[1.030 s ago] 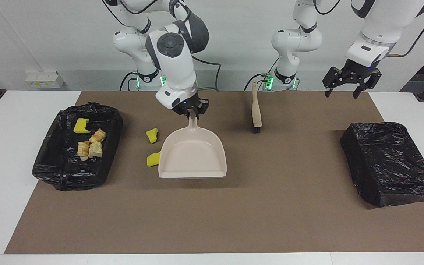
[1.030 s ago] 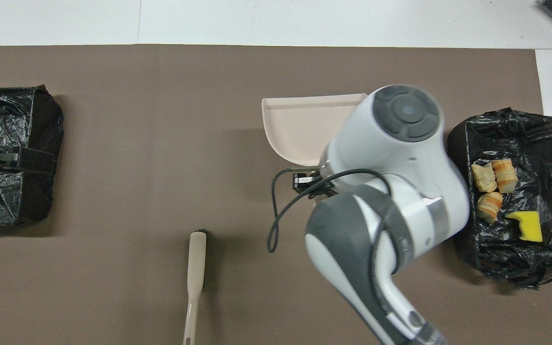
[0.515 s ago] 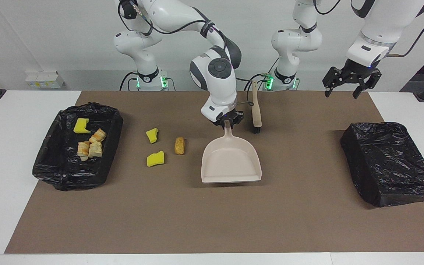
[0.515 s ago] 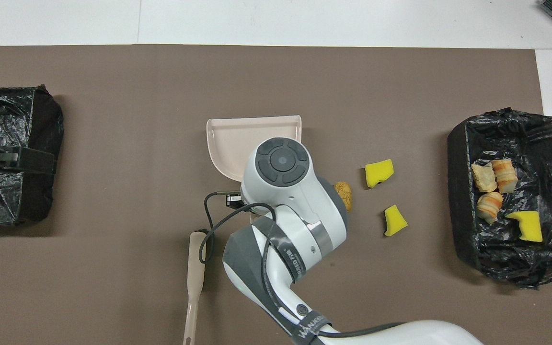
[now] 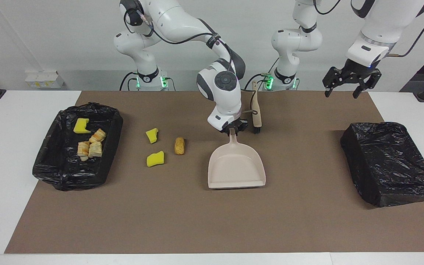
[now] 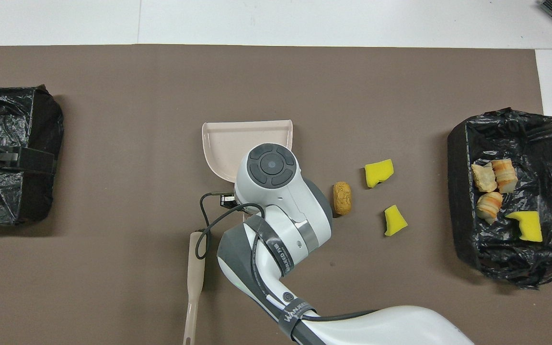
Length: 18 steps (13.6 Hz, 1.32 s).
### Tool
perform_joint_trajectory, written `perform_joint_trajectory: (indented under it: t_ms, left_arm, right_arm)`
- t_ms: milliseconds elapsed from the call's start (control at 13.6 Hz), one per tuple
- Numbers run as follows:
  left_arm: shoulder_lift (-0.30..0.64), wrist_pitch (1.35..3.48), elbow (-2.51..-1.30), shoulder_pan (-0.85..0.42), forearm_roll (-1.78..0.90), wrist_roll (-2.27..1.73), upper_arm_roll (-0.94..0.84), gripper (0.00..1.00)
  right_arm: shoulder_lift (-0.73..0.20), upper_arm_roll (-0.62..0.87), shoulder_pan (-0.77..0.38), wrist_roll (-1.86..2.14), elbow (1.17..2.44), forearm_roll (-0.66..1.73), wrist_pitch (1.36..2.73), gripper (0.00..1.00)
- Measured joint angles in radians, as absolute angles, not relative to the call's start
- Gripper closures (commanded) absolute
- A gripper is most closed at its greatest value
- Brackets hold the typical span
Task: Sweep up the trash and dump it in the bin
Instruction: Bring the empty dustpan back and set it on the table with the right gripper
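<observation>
Your right pincer [image 5: 232,129] clamps dustpan [image 5: 236,167] handle beside nugget [image 5: 179,145]; left pincer [image 5: 350,85] spread wide over mat [image 5: 293,217], waiting.

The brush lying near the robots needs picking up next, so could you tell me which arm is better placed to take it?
Left. Its claw hangs open and empty toward its own end of the table, while the right claw is shut on the dustpan handle, right beside the brush.
</observation>
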State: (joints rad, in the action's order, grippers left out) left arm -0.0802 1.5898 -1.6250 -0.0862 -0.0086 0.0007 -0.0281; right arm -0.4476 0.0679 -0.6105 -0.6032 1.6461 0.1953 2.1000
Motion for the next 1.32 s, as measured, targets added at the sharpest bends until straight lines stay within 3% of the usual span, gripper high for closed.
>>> perform_joint_trajectory:
  t_ms: [368, 441, 588, 1103, 1324]
  left_arm:
    - [-0.080, 1.590, -1.625, -0.086, -0.009, 0.001, -0.028, 0.00]
    - [-0.080, 1.590, -1.625, -0.086, -0.009, 0.001, -0.028, 0.00]
    - [-0.080, 1.590, -1.625, -0.086, -0.009, 0.001, -0.028, 0.00]
    - [-0.080, 1.590, -1.625, -0.086, -0.009, 0.001, -0.028, 0.00]
    - [-0.080, 1.590, -1.625, -0.086, -0.009, 0.001, -0.030, 0.00]
  right_arm:
    - [-0.476, 0.068, -0.609, -0.603, 1.646, 0.233, 2.129, 1.00]
    - [-0.484, 0.067, -0.609, -0.603, 1.645, 0.233, 2.130, 0.91]
    - [-0.486, 0.068, -0.609, -0.603, 1.641, 0.233, 2.131, 0.00]
    - [-0.463, 0.069, -0.610, -0.642, 1.621, 0.257, 2.133, 0.00]
    - [-0.409, 0.065, -0.597, -0.687, 1.620, 0.306, 2.053, 0.00]
